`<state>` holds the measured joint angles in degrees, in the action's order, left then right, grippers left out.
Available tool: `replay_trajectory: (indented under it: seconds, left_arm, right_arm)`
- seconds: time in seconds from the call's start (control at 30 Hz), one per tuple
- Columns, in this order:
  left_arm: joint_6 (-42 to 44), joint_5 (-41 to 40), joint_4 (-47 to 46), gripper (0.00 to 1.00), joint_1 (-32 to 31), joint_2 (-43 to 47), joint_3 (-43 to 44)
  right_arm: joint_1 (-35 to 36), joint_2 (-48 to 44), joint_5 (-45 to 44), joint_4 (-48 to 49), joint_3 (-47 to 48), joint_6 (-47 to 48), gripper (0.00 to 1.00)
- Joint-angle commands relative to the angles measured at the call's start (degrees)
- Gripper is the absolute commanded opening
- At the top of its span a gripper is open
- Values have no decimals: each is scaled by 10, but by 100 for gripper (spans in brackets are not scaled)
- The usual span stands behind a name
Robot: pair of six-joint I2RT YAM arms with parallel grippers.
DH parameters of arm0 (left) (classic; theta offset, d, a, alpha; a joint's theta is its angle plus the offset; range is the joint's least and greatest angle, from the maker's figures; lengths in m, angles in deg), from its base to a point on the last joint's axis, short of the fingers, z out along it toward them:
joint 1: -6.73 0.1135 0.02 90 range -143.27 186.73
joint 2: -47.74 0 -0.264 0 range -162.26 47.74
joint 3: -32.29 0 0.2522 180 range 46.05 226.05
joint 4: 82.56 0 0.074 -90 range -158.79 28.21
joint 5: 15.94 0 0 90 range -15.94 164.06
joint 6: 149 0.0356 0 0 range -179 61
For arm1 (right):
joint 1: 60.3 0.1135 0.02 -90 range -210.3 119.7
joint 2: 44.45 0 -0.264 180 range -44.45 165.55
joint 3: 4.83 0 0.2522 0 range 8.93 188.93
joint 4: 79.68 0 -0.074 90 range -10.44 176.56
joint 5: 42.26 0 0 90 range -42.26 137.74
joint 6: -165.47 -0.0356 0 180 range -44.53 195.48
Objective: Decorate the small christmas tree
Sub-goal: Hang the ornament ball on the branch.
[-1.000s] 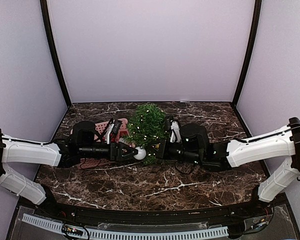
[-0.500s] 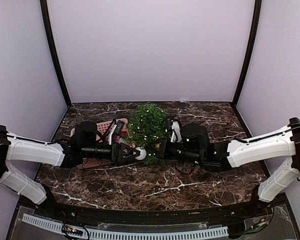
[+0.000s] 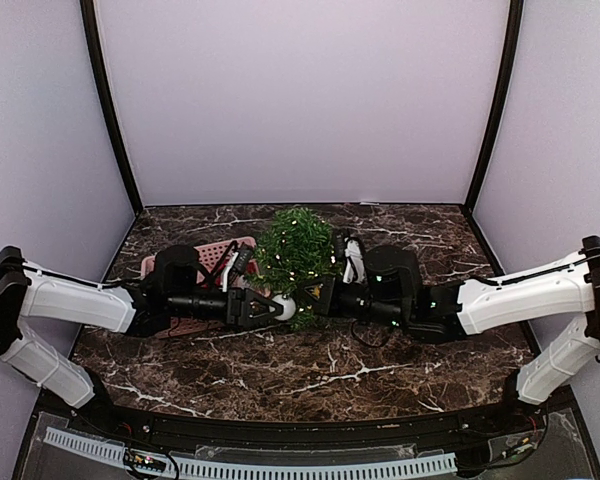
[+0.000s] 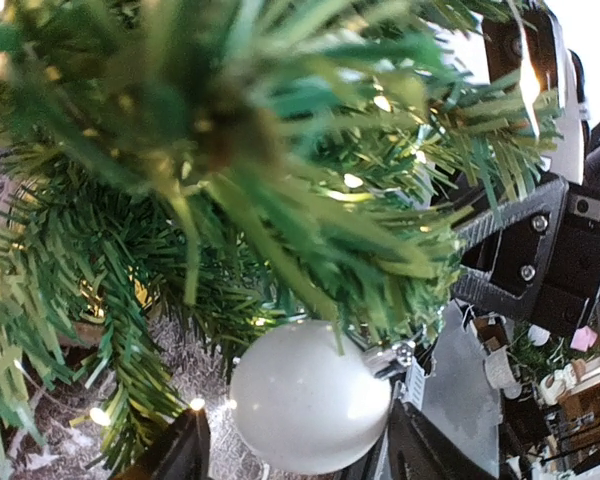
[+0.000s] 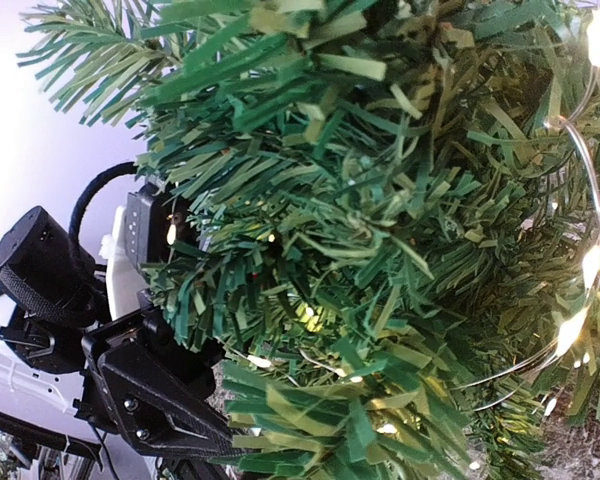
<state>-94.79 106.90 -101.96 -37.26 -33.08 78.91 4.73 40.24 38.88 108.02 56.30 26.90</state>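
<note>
Standing near the back centre of the marble worktop (image 3: 280,375), the small christmas tree (image 3: 295,250) is wound with lit string lights (image 5: 580,265). At its lower front, the left end effector (image 4: 298,448) has its fingers apart on either side of a white ball ornament (image 4: 310,395) hanging under a branch; I cannot tell whether they grip it. The right end effector (image 3: 321,293) is closed, pressed into the needles from the right. A pink basket (image 3: 205,255) lies just left of the tree.
</note>
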Motion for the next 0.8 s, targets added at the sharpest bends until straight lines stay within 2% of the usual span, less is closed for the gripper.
replay_trajectory:
  seconds: [0.0,0.17,0.33,0.53,0.77]
  left_arm:
    - [-9,13,-33,67,-8,-13,12]
    - [-17,12,-53,69,-11,-26,14]
    - [-17,-13,-61,57,-12,-2,1]
    - [8,-60,-5,49,-12,52,-10]
    - [28,-79,41,49,-12,68,-9]
  right_arm:
    - [5,-12,6,22,0,7,0]
    - [4,-12,8,23,1,7,0]
    - [5,-12,18,20,2,14,0]
    - [10,-21,14,-1,7,34,0]
    - [11,-21,-24,-39,15,31,0]
